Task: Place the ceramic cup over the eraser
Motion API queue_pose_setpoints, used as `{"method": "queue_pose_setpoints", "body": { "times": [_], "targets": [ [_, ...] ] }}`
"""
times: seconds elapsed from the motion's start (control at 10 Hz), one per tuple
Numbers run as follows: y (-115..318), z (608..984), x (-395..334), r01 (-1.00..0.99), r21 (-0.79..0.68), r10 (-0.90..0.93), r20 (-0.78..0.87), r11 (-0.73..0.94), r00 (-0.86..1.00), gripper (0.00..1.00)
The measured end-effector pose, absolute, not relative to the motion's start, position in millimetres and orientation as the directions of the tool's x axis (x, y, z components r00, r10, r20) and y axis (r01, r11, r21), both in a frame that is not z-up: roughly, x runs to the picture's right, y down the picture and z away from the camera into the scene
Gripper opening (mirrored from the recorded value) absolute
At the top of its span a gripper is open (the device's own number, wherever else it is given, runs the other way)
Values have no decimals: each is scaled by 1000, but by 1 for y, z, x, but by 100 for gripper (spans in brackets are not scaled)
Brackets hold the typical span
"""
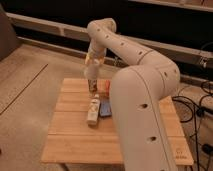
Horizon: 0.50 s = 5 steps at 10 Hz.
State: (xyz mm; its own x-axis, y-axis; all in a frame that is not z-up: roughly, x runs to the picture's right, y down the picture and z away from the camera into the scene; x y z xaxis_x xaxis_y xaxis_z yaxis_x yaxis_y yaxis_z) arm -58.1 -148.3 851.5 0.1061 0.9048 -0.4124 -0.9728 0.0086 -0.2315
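My gripper (91, 62) hangs over the far left part of the wooden table (75, 140). It is shut on the ceramic cup (91, 73), a pale tapered shape that hangs just below the fingers, above the table. The eraser (105, 107), a flat blue block, lies near the middle of the table, in front of and to the right of the cup. My arm's large white forearm (142, 105) covers the table's right side.
A small dark upright box with a white label (93, 86) stands right under the cup. A white bottle (93, 110) lies to the left of the eraser, close beside it. Something orange-red (106, 86) sits behind the eraser. Cables lie on the floor at right.
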Motion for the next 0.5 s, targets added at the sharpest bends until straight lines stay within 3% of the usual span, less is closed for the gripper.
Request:
{"method": "queue_pose_setpoints", "body": {
  "times": [0.5],
  "targets": [
    [-109, 872, -62, -976, -212, 848, -509, 46, 150, 0]
  ]
}}
